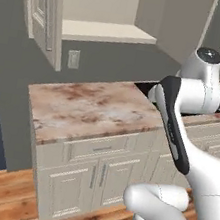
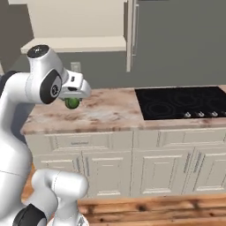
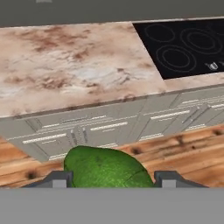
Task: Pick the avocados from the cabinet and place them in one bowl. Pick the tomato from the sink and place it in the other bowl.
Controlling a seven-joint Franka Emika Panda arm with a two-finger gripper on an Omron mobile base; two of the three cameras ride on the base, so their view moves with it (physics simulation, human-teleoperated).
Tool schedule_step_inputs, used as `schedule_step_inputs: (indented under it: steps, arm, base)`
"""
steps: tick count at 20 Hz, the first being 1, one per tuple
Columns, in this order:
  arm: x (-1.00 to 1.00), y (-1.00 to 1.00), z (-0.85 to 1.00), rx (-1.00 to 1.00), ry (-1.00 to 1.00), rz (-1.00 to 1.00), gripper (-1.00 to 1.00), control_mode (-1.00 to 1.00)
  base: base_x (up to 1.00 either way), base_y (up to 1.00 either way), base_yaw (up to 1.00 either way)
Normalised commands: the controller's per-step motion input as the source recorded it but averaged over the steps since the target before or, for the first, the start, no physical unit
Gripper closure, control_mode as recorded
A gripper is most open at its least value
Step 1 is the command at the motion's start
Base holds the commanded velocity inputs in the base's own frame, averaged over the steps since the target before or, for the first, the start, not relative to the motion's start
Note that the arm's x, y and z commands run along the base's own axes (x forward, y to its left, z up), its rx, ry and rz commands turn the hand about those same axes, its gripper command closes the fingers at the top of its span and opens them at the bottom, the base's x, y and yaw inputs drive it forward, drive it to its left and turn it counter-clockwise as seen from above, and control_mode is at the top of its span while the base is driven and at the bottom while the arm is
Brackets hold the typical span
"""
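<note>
We see the grey-beige wall cabinet [image 1: 51, 16] standing open above the mottled pink-brown stone counter [image 2: 106, 110]. Our white arm bends forward with its gripper [image 2: 73, 102] in front of the counter's left part, fingers [image 3: 59, 178] clamped on a glossy dark green avocado [image 3: 105, 168], lying crosswise between them.

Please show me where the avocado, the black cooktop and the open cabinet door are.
avocado [image 3: 105, 168], hand view, middle of its green skin.
cooktop [image 2: 181, 102], right base view, bare black glass.
cabinet door [image 1: 47, 13], left base view, door panel.
</note>
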Motion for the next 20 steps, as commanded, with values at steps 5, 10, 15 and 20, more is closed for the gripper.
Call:
schedule_step_inputs:
  steps: [5, 10, 15, 20]
  arm:
    - [0.0, 0.0, 0.0, 0.0, 0.0, 0.0, 1.0, 1.0]
    - [0.0, 0.0, 0.0, 0.0, 0.0, 0.0, 1.0, 1.0]
    - [0.0, 0.0, 0.0, 0.0, 0.0, 0.0, 1.0, 1.0]
    - [0.0, 0.0, 0.0, 0.0, 0.0, 0.0, 1.0, 1.0]
  base:
    - [0.03, -0.12, -0.57]
    - [0.0, -0.11, -0.56]
    - [0.0, -0.13, -0.58]
    - [0.0, -0.2, -0.62]
